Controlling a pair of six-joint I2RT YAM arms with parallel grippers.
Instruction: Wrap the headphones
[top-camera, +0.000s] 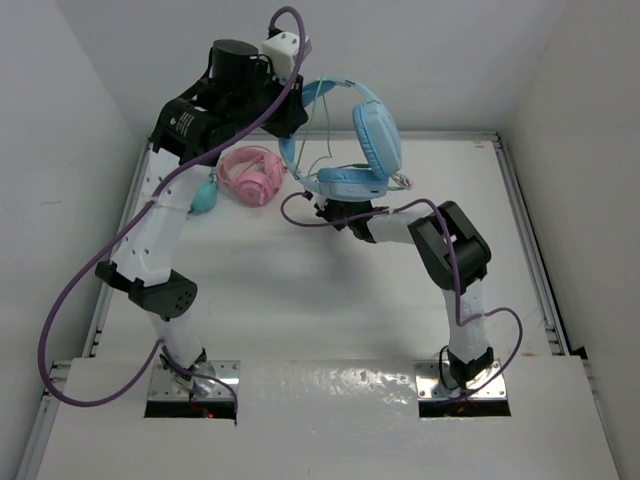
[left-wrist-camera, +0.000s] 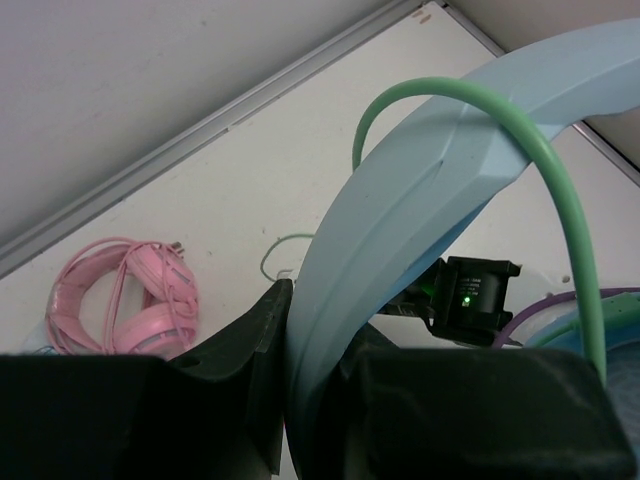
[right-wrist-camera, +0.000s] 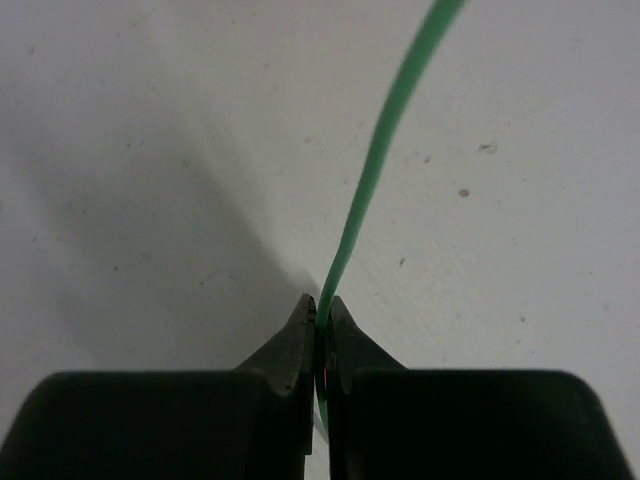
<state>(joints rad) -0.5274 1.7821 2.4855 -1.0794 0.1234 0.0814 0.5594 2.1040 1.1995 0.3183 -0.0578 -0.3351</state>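
The light blue headphones (top-camera: 372, 135) hang in the air above the table's far middle, earcups to the right. My left gripper (top-camera: 296, 112) is shut on their blue headband (left-wrist-camera: 400, 220), which runs up between the jaws in the left wrist view. The thin green cable (left-wrist-camera: 560, 200) loops over the headband there. My right gripper (top-camera: 328, 210) sits low under the earcups, shut on the green cable (right-wrist-camera: 375, 170), which rises up and to the right from its tips (right-wrist-camera: 322, 318).
Pink headphones (top-camera: 252, 176) lie on the table at the far left, also in the left wrist view (left-wrist-camera: 125, 300). A teal object (top-camera: 204, 197) lies beside them, partly behind the left arm. White walls enclose the table on three sides.
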